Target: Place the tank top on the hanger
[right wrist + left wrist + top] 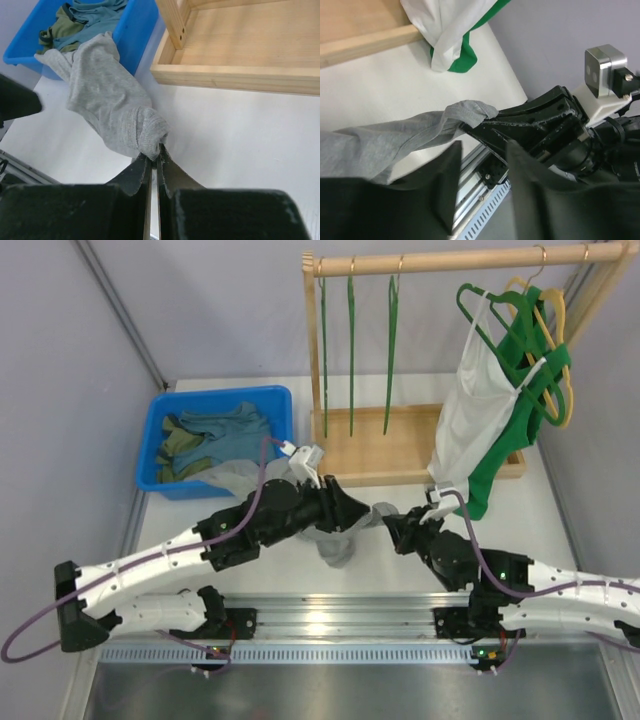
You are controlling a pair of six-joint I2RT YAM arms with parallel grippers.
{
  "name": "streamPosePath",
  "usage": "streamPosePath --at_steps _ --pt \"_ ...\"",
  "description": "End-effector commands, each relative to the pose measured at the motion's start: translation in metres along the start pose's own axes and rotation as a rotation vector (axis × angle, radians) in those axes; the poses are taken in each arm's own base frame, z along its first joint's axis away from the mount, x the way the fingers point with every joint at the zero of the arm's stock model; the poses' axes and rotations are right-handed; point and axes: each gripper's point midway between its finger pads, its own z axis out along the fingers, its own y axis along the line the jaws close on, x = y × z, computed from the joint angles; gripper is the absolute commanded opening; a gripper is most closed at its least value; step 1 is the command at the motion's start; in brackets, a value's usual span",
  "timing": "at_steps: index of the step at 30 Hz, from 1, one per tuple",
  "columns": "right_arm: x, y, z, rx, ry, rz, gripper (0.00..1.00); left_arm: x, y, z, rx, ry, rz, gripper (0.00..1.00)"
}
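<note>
The right claw (pixel 155 150) is pinched fully shut on a bunched edge of the top (pixel 107 95). From that pinch the grey cloth runs ahead and to the claw's left, as far as the near wall of the bin (pixel 137 30).

The left claw (pixel 485 147) faces the right one at close range. Its fingers (pixel 445 185) stand apart with nothing between them. The cloth passes along the outer side of one finger. From above, a fold of the top sags under this claw to the table (pixel 390 570).

Teal and olive clothes (pixel 85 12) lie in the bin, beyond the left claw. Straight ahead of the right claw sits the wooden base (pixel 240 75) of the rack. Farther on, above that base, three thin hangers (pixel 351 350) hang bare from the rod (pixel 450 260), well apart from both claws and from the top. Close by, to the right claw's right, a white top (pixel 465 410), a green garment (pixel 515 435) and a yellow hanger (pixel 555 350) crowd the rod's end.
</note>
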Motion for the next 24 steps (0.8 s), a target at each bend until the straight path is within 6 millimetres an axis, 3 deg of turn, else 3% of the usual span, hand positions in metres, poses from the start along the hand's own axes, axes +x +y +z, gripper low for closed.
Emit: streamPosePath --at_steps 1,4,9,12,24 --pt "-0.021 0.001 -0.007 0.033 -0.018 0.023 0.0 0.002 0.023 -0.022 -0.053 -0.025 0.086 0.39" --pt "-0.025 0.003 -0.008 0.039 -0.015 0.018 0.0 0.029 0.052 -0.029 -0.106 0.039 0.109 0.32" --pt "-0.024 0.006 -0.006 0.033 -0.008 0.011 0.0 0.085 0.087 -0.024 -0.202 0.142 0.149 0.36" --pt "-0.025 0.008 -0.006 0.025 -0.006 0.016 0.0 0.101 0.099 -0.01 -0.243 0.147 0.17 0.43" --pt "-0.027 0.008 -0.011 0.015 0.004 0.028 0.0 0.135 0.13 0.041 -0.342 0.153 0.239 0.48"
